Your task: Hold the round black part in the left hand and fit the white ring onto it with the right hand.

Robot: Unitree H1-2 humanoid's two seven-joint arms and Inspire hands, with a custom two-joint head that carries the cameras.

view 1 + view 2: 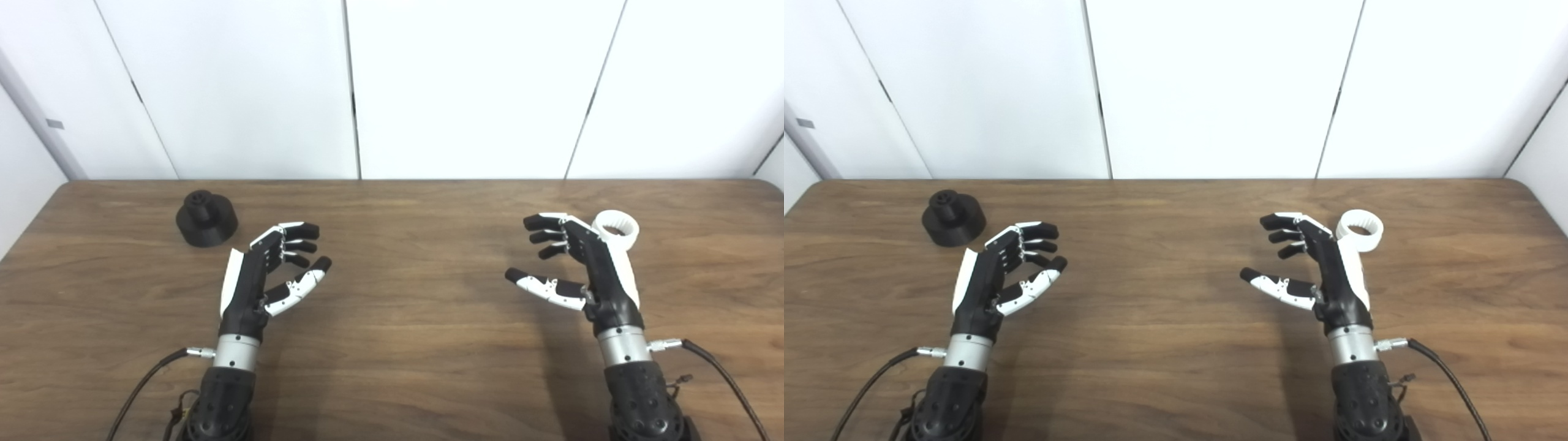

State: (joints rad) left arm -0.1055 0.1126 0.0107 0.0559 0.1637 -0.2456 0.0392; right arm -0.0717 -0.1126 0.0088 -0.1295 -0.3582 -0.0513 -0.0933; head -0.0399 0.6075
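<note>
Fingers spread on both empty hands; knobbed black part (206,218) and white ring (617,228) lie untouched.

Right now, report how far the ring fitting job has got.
Nothing looks done yet. The round black part stands on the table, beyond and outside the left robot hand, unheld. The white ring lies on the table just behind the right robot hand. Both hands are open and hold nothing. Left to do: grasp each piece, then fit the ring on.
</note>
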